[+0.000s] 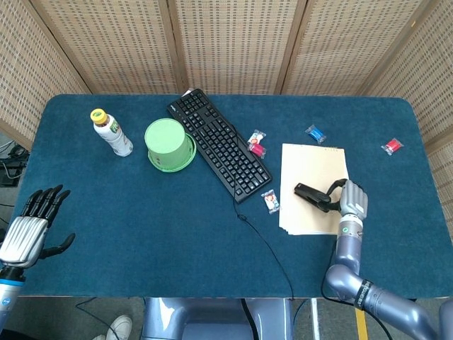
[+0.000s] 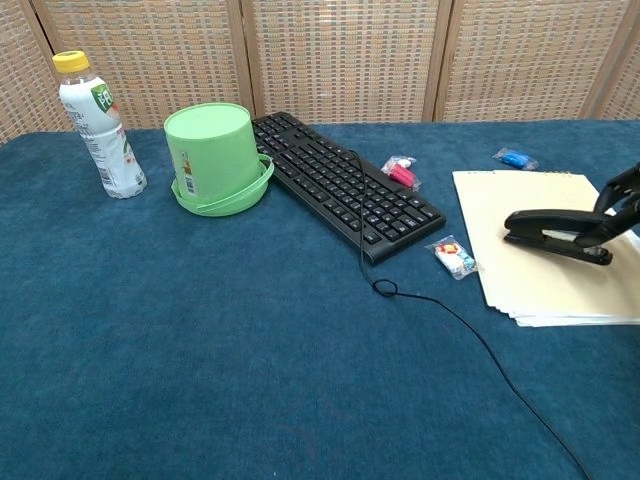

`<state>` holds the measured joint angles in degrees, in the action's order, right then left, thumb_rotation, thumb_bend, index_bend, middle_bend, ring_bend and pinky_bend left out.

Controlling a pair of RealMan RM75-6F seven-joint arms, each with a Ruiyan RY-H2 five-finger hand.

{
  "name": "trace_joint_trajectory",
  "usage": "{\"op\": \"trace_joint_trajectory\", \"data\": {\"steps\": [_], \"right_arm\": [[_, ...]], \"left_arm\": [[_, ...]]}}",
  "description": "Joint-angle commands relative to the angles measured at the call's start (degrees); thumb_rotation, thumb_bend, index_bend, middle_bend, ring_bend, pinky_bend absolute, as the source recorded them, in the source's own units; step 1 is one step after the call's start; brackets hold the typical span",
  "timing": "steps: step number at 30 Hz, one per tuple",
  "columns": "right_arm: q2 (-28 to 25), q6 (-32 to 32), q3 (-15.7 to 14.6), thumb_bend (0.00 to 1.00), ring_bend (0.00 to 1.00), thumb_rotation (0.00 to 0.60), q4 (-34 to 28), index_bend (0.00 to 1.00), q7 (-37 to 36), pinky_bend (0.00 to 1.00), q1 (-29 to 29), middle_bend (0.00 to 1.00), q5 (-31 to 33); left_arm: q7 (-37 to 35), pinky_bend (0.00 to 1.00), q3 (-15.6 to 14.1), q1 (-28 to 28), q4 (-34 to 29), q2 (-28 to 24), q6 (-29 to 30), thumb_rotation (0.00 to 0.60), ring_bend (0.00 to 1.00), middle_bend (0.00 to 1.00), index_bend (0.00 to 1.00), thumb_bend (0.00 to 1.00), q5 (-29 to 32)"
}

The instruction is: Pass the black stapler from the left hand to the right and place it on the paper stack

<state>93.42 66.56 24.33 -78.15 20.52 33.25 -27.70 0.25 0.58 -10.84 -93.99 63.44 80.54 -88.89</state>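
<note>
The black stapler (image 1: 312, 195) (image 2: 556, 233) lies low on the cream paper stack (image 1: 311, 166) (image 2: 535, 280), its nose pointing toward the keyboard. My right hand (image 1: 352, 201) (image 2: 622, 196) still grips its rear end, with dark fingers curled around it at the paper's right edge. Whether the stapler's base fully rests on the sheets I cannot tell, but it looks down on them. My left hand (image 1: 30, 225) hovers at the table's front left corner, fingers spread and holding nothing; the chest view does not show it.
A black keyboard (image 1: 218, 143) (image 2: 345, 182) lies diagonally mid-table, its cable (image 1: 265, 244) running to the front edge. A green tub (image 1: 168, 144) and a bottle (image 1: 111, 132) stand at the left. Small wrapped candies (image 1: 270, 201) (image 1: 316, 133) (image 1: 391, 146) lie around the paper.
</note>
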Motion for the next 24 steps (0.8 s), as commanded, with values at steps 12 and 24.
{"op": "trace_joint_trajectory", "data": {"steps": [12, 24], "right_arm": [[-1.44, 0.47, -2.25, 0.15, 0.00, 0.600, -0.81, 0.30, 0.51, 0.00, -1.52, 0.00, -3.04], [-12.29, 7.32, -6.00, 0.11, 0.00, 0.600, -14.76, 0.13, -6.71, 0.00, -9.51, 0.00, -17.08]], "left_arm": [[-0.17, 0.00, 0.13, 0.07, 0.01, -0.06, 0.08, 0.600, 0.00, 0.00, 0.00, 0.34, 0.12], [0.10, 0.00, 0.98, 0.44, 0.18, -0.09, 0.30, 0.600, 0.00, 0.00, 0.00, 0.34, 2.13]]}}
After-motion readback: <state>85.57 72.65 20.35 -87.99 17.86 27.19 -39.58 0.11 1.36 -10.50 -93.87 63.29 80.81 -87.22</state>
